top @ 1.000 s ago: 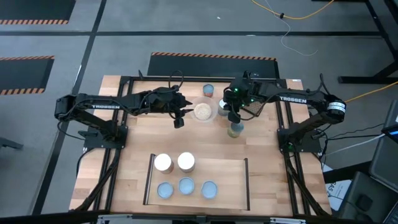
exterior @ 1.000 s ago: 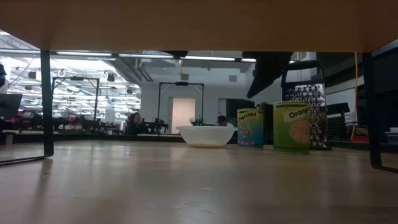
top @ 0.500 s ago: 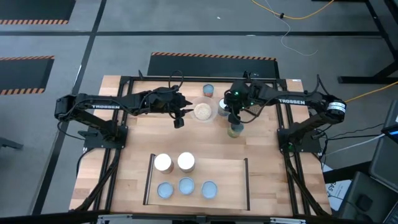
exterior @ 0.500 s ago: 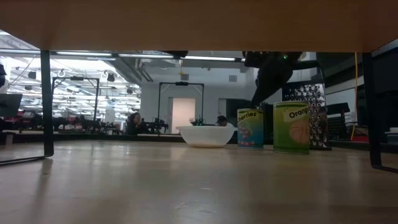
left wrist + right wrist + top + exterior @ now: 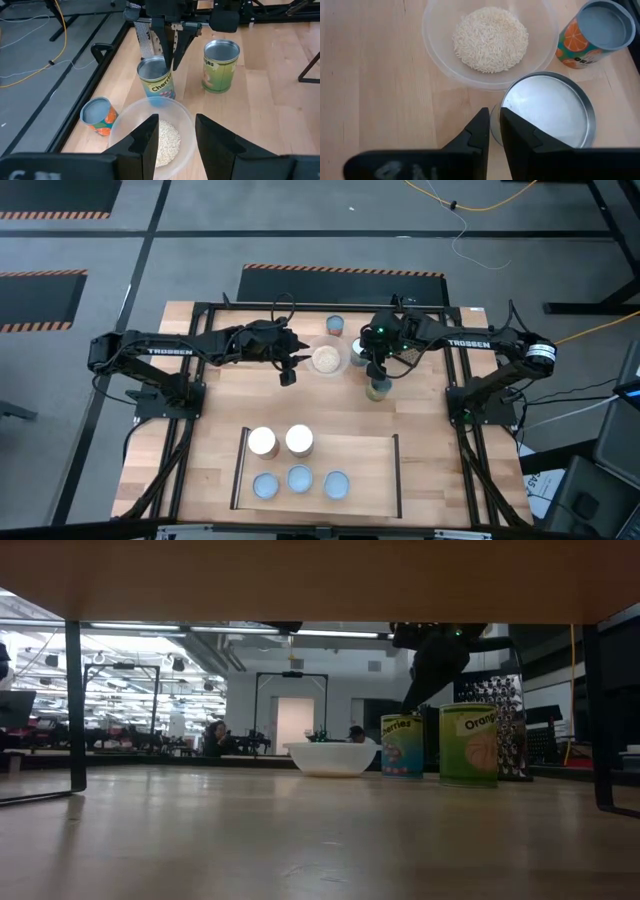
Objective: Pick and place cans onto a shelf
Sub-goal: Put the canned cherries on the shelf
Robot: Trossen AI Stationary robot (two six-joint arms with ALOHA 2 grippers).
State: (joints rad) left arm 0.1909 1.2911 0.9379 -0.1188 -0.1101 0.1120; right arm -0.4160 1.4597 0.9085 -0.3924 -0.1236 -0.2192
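Cherries can [image 5: 156, 77], silver-topped, stands directly beneath right claw [image 5: 169, 59], its narrowed fingers straddling the rim at the bowl's [image 5: 327, 360] three o'clock; left claw [image 5: 288, 372] hovers part open, empty.

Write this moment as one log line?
right gripper: nearly shut, over cherries can's rim | left gripper: part open, empty, facing rice bowl | shelf: five cans

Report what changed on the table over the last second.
The right gripper dropped toward the cherries can beside the bowl; its narrow fingers now sit at the can's rim, no clear grip yet. The left gripper, the orange can and the five cans on the shelf kept their places.
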